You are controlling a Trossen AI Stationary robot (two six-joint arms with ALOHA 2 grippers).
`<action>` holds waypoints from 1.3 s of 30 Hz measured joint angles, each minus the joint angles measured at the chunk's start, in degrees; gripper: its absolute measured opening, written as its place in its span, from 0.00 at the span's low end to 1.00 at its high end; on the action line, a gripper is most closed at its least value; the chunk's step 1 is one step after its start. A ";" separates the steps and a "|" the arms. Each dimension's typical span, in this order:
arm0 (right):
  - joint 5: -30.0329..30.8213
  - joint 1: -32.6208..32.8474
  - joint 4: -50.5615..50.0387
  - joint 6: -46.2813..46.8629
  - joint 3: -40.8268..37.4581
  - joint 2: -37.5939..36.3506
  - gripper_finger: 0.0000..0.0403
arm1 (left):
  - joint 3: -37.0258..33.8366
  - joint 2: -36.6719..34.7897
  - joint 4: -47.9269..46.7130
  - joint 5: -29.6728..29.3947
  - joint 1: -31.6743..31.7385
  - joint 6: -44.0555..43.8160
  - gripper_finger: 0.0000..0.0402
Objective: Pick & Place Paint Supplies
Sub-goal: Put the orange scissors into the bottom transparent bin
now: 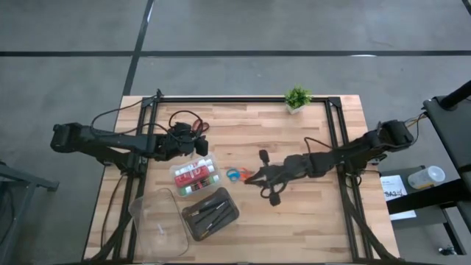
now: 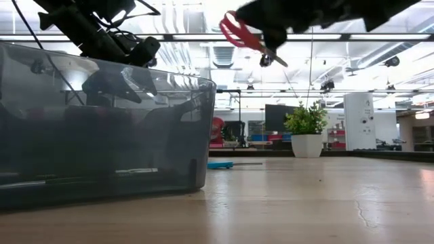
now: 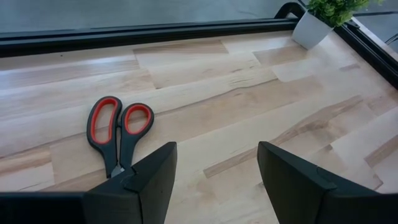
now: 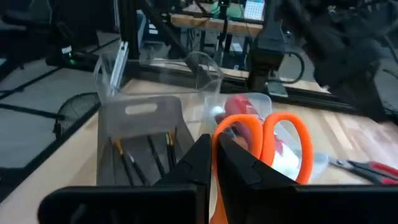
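My right gripper [image 4: 213,149] hangs above the table's middle, shut on the orange-handled scissors [image 4: 273,146], which also show high up in the low view [image 2: 241,32]. Blue-handled scissors [image 1: 233,174] lie flat on the table just left of it. My left gripper [image 3: 214,158] stands open above the table at the left, holding nothing; red-and-black scissors [image 3: 118,130] lie flat on the wood ahead of it. Paint tubes lie in a small clear box [image 1: 195,177], and thin brushes in the dark grey case [image 1: 211,213]. My right gripper pinches the orange scissors between its two fingers, at the base of the handle loops [image 4: 219,140]. The fingers point nearly level toward the table's left. Both loops [image 4: 287,146] stick out past the fingertips, and the blades [image 2: 277,61] slant down behind them. The scissors are lifted clear.
A large clear plastic box [image 1: 157,217] stands at the near left and the dark grey case fills the left of the low view. A small potted plant [image 1: 297,98] sits at the far edge. Black frame rails [image 1: 335,125] run along the table's sides. Bare wood lies right of centre.
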 joint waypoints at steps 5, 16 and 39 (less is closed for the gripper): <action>-1.62 -0.06 2.29 6.26 5.94 5.79 0.04 | 0.00 0.02 0.00 0.00 0.02 0.02 0.58; -9.01 -0.02 2.51 7.29 25.42 22.44 0.04 | 0.00 0.00 0.00 0.00 0.00 0.00 0.58; -23.61 -0.09 14.04 4.81 36.67 35.21 0.02 | 0.00 0.02 0.00 0.00 0.02 0.02 0.58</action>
